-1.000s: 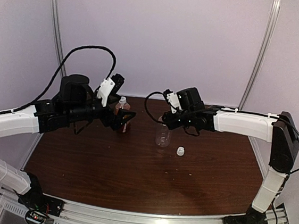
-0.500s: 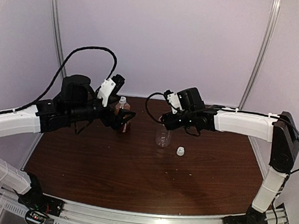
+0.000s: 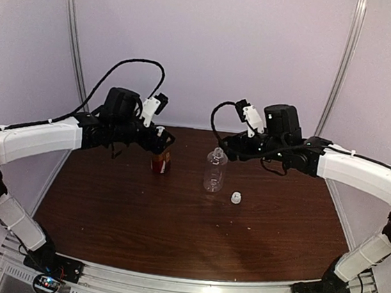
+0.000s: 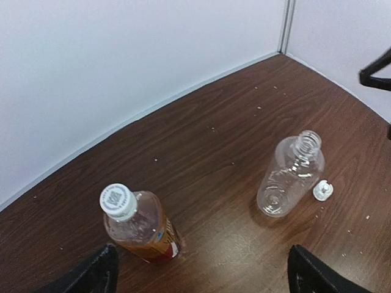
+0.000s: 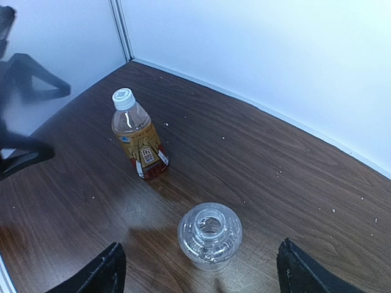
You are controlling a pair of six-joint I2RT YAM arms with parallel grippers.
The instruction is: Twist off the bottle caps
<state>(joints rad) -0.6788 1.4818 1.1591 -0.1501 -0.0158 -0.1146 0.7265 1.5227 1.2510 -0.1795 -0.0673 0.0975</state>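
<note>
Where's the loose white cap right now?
In the top view the loose cap lies on the table, just right of the open clear bottle and slightly nearer the arm bases. The capped amber bottle stands farther left.

Two bottles stand on the bench (image 3: 138, 224): one clear bottle (image 3: 215, 169) and one amber bottle (image 3: 160, 160) beside it. Two white caps: a screwed-on cap (image 4: 118, 201) topping the amber bottle, and a loose cap (image 3: 235, 197) just beside the clear bottle.
</note>
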